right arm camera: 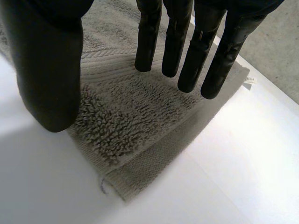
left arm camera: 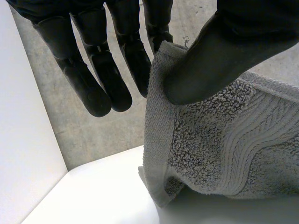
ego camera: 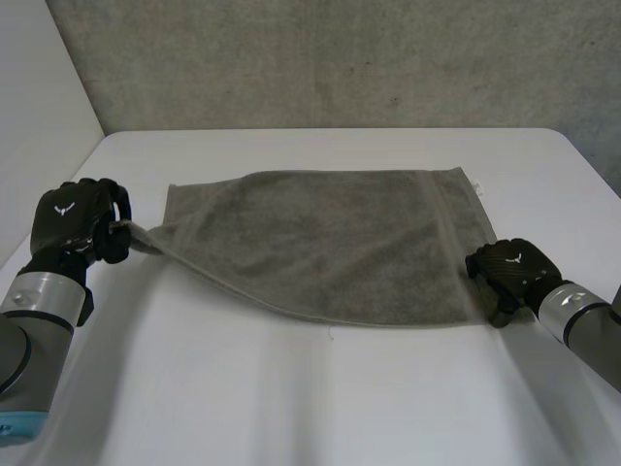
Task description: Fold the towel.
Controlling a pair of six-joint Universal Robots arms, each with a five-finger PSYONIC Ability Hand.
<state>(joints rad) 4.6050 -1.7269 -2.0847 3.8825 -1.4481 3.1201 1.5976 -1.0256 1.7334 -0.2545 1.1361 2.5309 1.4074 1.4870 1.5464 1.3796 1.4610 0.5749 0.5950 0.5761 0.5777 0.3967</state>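
White desk (ego camera: pixel 320 408) under a grey wall (ego camera: pixel 320 58): the left hand (ego camera: pixel 73 228) has its thumb (left arm camera: pixel 210 65) and fingers (left arm camera: pixel 158 23) clamped on the towel's (ego camera: pixel 330 243) near left corner, raised off the surface, while the right hand (ego camera: pixel 509 267) holds its fingers straight and apart over the near right corner (nothing pinched there). Spread mid-desk, the towel looks soft, light and limp, likely to sag and drag, so its hemmed corners seem the best holds. Bare desk lies widest on the near side, though its left edge runs close by the left hand.

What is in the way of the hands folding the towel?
Nothing visible. The left hand pinches one near corner of the towel, the right hand is open over the other, and nothing lies on it.
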